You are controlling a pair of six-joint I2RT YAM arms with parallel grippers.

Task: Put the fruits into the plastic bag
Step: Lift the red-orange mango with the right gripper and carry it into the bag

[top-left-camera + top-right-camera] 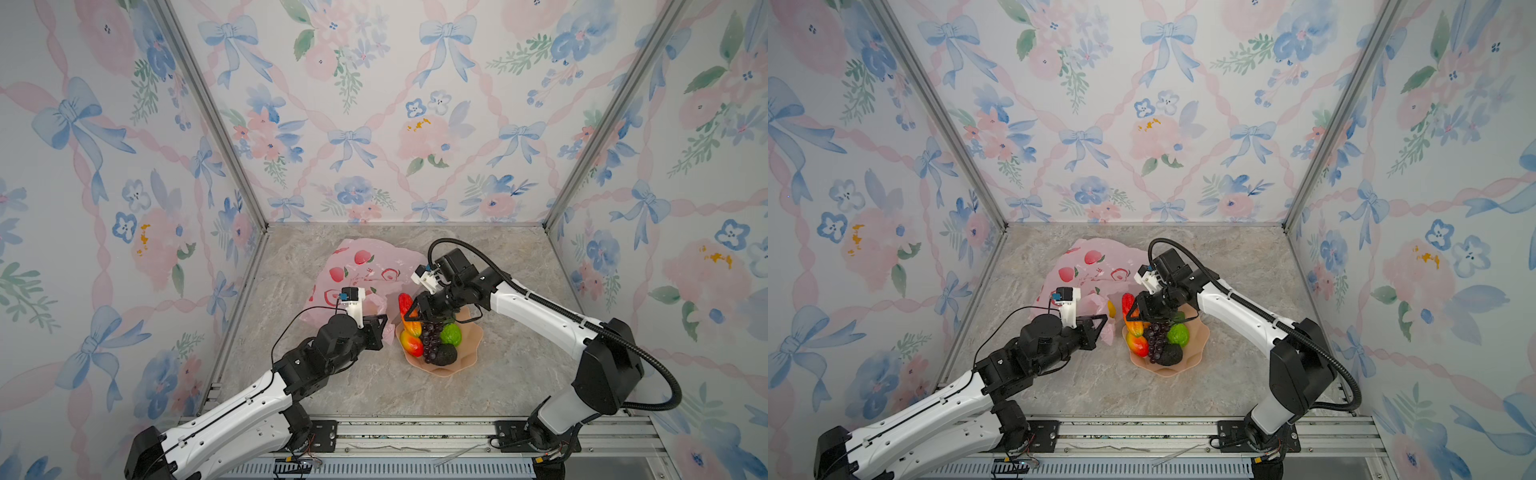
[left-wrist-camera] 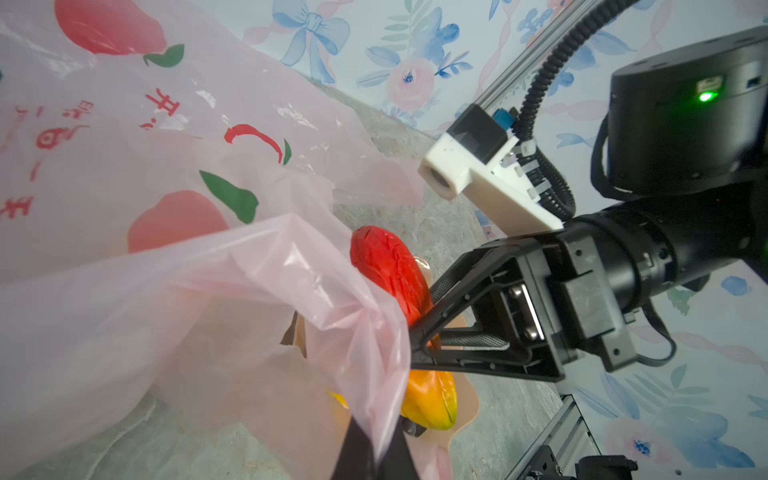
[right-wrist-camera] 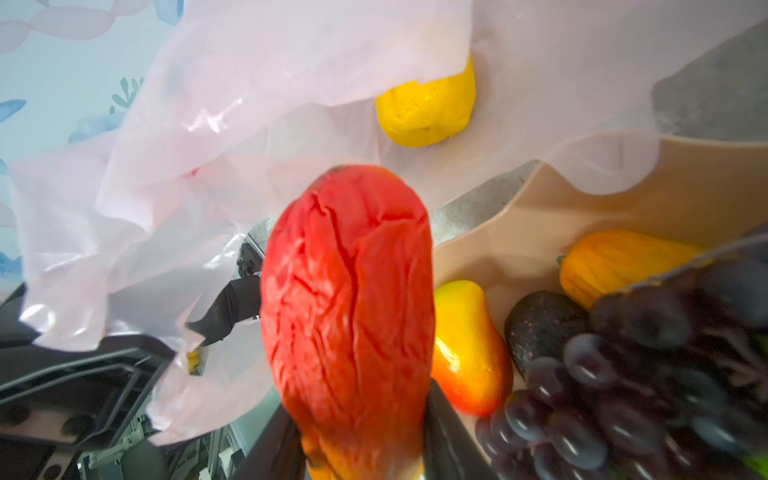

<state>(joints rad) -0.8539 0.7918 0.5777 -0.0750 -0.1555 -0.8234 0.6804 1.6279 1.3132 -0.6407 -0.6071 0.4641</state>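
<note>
Wondering what the workspace is like and how much room those arms get? ~tinkerer

Grey marble-look tabletop [image 1: 519,266], boxed in by floral wallpaper walls [image 1: 374,124] on three sides, metal rail [image 1: 415,432] along the front edge. The plastic bag [image 1: 365,262] lies left of centre, reaching near the back edge; a peach bowl [image 1: 471,332] sits mid-surface just beside it. Back right corner, right edge and the front strip are bare surface. ~benchrat

And the grippers? ~tinkerer

The left gripper [image 1: 383,321] is pressed together on the bag's mouth edge, holding it up. The right gripper [image 1: 409,313] pinches a red mango [image 3: 349,311] over the bowl's left rim, right at that mouth. A lemon [image 3: 424,108] lies inside the bag; grapes [image 1: 432,338], green fruit [image 1: 451,334], avocado [image 1: 445,354] and a second mango [image 1: 411,344] sit in the bowl. ~benchrat
</note>
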